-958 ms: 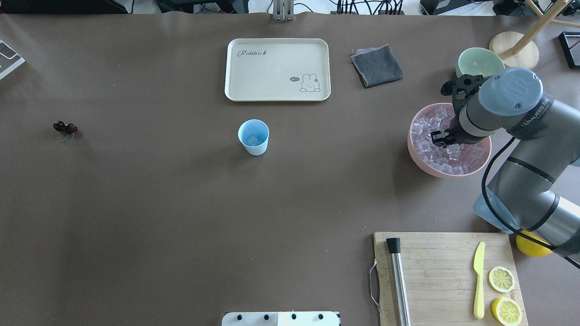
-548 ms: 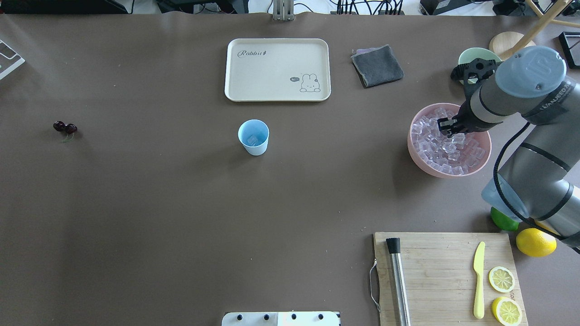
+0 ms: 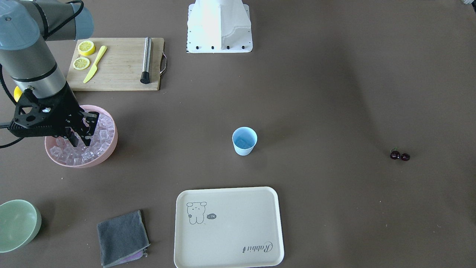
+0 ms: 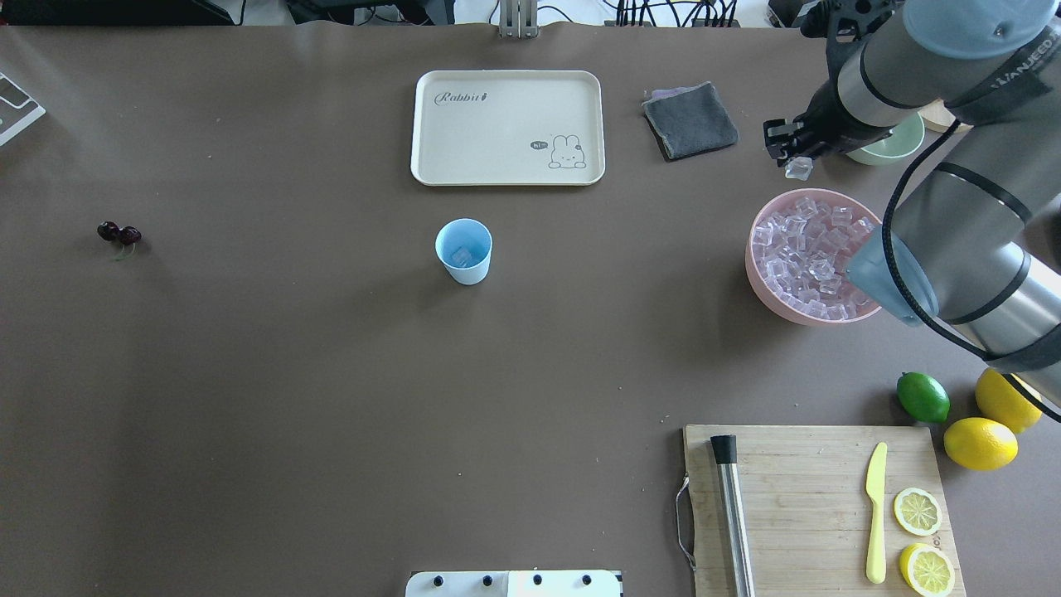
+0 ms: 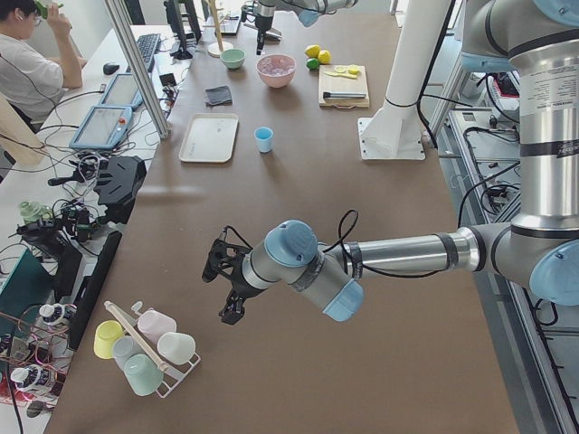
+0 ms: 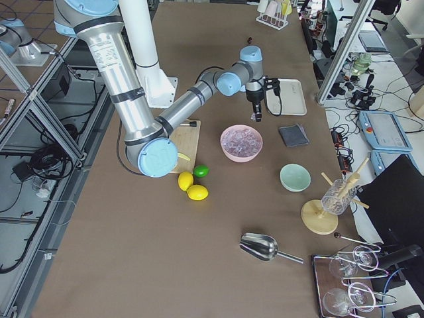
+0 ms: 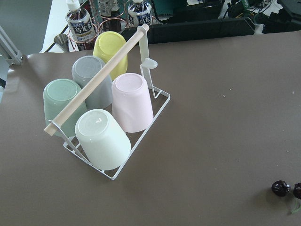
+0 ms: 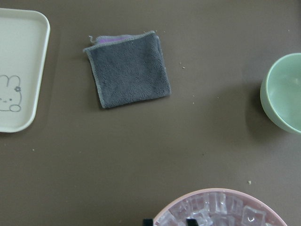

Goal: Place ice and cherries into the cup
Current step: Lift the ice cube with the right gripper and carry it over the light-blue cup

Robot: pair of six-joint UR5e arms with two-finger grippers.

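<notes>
Our right tool [image 4: 792, 157] pinches one ice cube [image 4: 798, 169] above the pink bowl [image 4: 756, 278]; we favour a slow, level carry to the cup [image 4: 463, 251].

Brown-covered table [image 4: 331, 373], aluminium frame posts [image 5: 134, 63], cluttered white side desk [image 5: 107, 81] with cables, tiled floor [image 6: 26, 8] beyond

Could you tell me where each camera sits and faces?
Front-facing: opposite robot, facing it; right arm over pink bowl.
Overhead: behind robot, looking down; right gripper holds ice cube.
Exterior left: left end; left arm near.
Exterior right: right end; right arm near.
Left wrist: above cup rack, cherries.
Right wrist: above grey cloth.
First two share the cup.
</notes>
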